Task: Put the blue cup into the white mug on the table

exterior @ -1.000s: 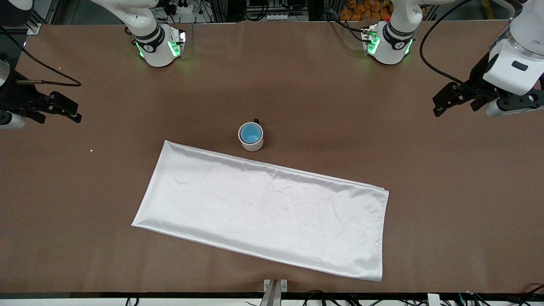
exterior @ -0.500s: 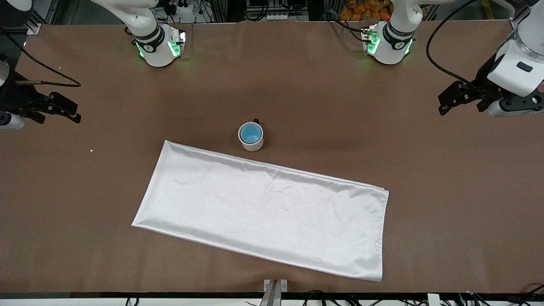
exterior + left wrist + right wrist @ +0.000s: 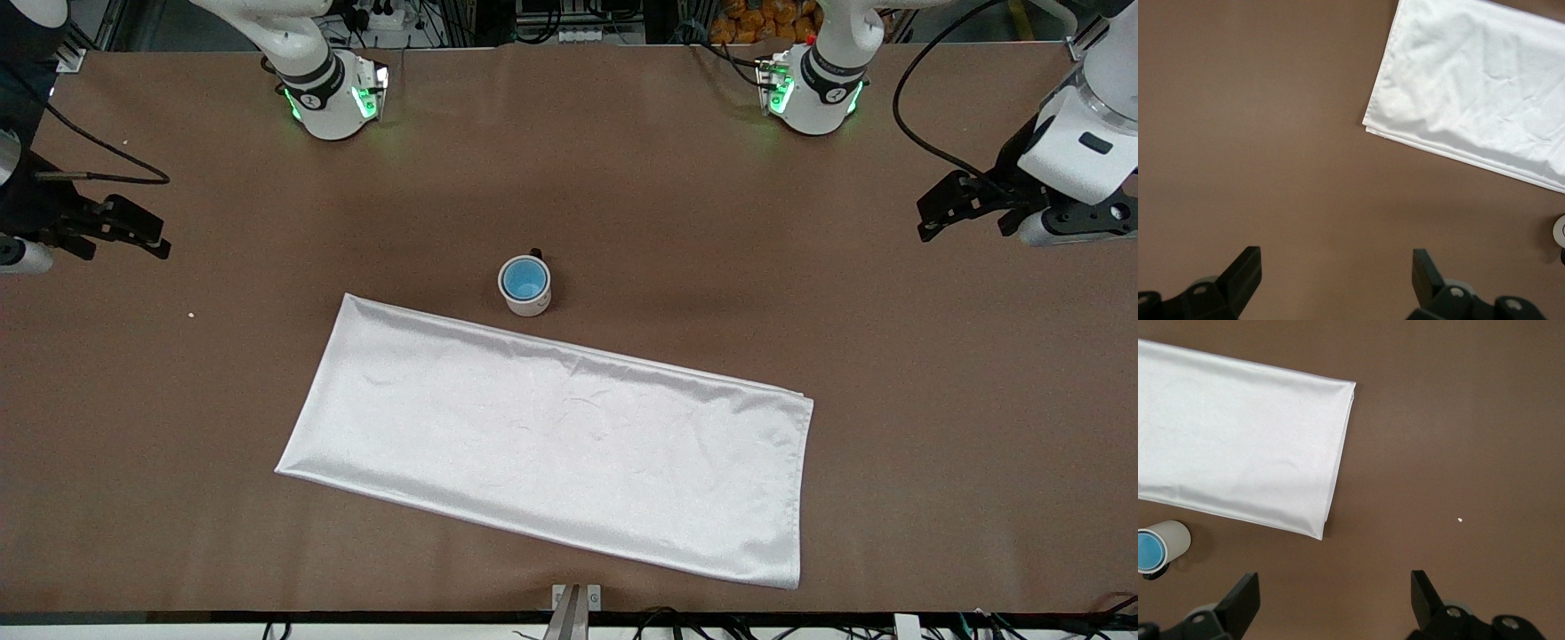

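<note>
The blue cup (image 3: 523, 279) sits inside the white mug (image 3: 526, 300), which stands upright on the brown table (image 3: 622, 196) near its middle, its black handle turned toward the arms' bases. The right wrist view shows the mug (image 3: 1171, 537) with the blue cup (image 3: 1150, 551) in it. My left gripper (image 3: 935, 213) is open and empty, up in the air over the left arm's end of the table (image 3: 1337, 275). My right gripper (image 3: 149, 236) is open and empty over the right arm's end (image 3: 1335, 593).
A shiny white cloth (image 3: 551, 440) lies flat on the table, nearer to the front camera than the mug; it shows in both wrist views (image 3: 1478, 87) (image 3: 1231, 447). A tiny white speck (image 3: 190, 314) lies toward the right arm's end.
My left gripper has drawn back a little toward its end of the table. The right gripper, the mug and the cup have stayed put.
</note>
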